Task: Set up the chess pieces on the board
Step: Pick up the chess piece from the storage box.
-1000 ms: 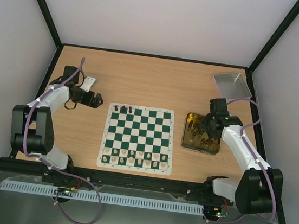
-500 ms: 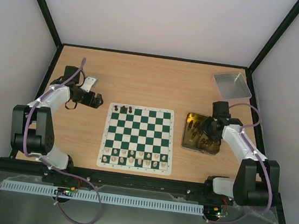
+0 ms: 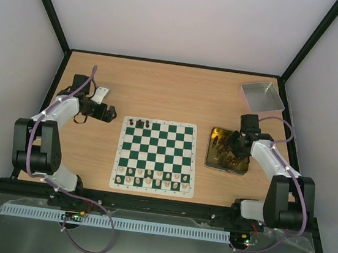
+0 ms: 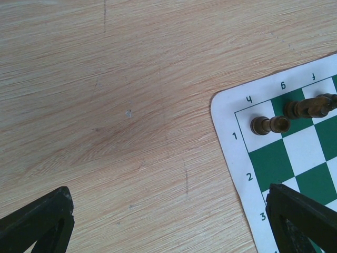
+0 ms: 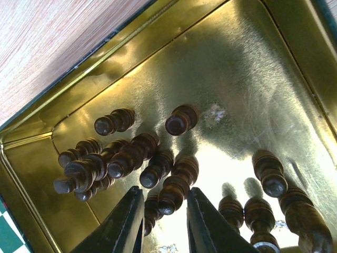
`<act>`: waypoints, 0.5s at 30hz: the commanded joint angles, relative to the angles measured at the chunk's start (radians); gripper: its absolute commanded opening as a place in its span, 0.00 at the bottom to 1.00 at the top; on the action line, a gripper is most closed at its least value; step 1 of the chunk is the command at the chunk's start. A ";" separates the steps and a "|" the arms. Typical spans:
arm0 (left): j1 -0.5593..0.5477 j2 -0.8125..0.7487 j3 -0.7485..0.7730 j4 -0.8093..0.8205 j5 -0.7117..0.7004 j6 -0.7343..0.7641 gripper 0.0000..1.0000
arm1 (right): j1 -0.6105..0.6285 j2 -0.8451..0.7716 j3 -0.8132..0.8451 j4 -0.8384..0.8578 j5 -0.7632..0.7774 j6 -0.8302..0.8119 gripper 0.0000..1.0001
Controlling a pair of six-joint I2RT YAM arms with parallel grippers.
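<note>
reaching into the tin (image 5: pixel 253 79), the right claw (image 5: pixel 165 194) hangs low over the heap of dark pieces (image 5: pixel 131 158). its jaws stand narrow, one on each side of a single dark piece (image 5: pixel 171 196); whether they already pinch it cannot be told. the left claw (image 3: pixel 109 113) hangs above the table (image 3: pixel 161 88) left of the board (image 3: pixel 156 153), jaws wide and holding nothing, pointed at the board's far left corner.

the job looks to be in its early part. three dark pieces (image 3: pixel 140 123) stand on the board, side by side at the left end of the far row. the left wrist view shows them at that corner, though two overlap there. the rest of the far two rows are bare. the pale pieces (image 3: pixel 153 178) fill the two near rows, so that side seems done. they are too small to count surely, but look like a full sixteen.

in the tin, just right of the board, at least a dozen dark pieces show in the right wrist view. several are piled on each other in one corner and a few lie apart by the other finger, so an exact count is not possible. if the set is whole, thirteen would be left to move. there is one tin, one board, and one tray (image 3: pixel 262 96) at the far right corner, whose contents cannot be made out.
</note>
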 commanded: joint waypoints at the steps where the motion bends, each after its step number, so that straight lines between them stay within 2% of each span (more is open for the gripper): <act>1: -0.004 0.017 0.008 0.004 -0.002 -0.002 0.99 | -0.006 0.019 -0.017 0.013 -0.009 -0.013 0.22; 15: -0.008 0.020 0.006 0.005 -0.001 0.002 0.99 | -0.006 0.034 -0.036 0.035 0.014 -0.006 0.19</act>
